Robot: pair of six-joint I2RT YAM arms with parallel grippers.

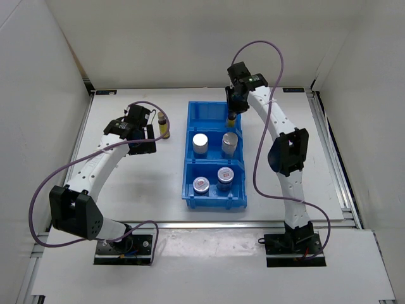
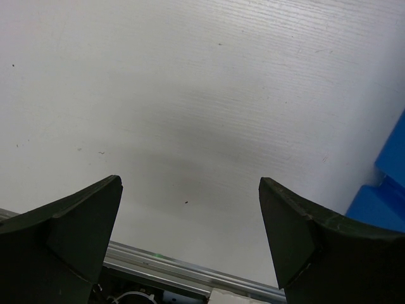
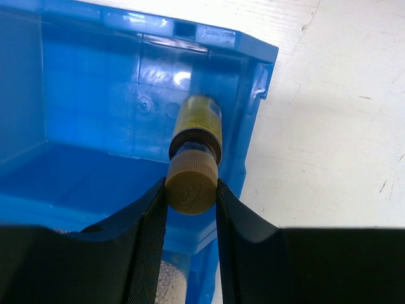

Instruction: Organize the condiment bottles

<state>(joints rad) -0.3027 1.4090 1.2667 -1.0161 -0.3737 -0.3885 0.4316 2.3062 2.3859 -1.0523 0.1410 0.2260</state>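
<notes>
Clamping yellow bottle (image 3: 193,149) in bin (image 3: 95,82) far compartment: right claw (image 3: 192,189); left claw (image 2: 190,193) spread, empty.

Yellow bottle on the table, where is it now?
Top view, left side: the bottle stands on the table between the left claw and the bin's far compartment.

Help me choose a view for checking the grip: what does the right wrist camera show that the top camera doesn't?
Only the right wrist view: the right claw pinching the tan cap of a yellow bottle, close to a side wall of the blue bin. Only the top view: a second yellow bottle on the table beside the left arm, plus two shakers and two jars in the other compartments. Both: the bin and the held bottle.
</notes>
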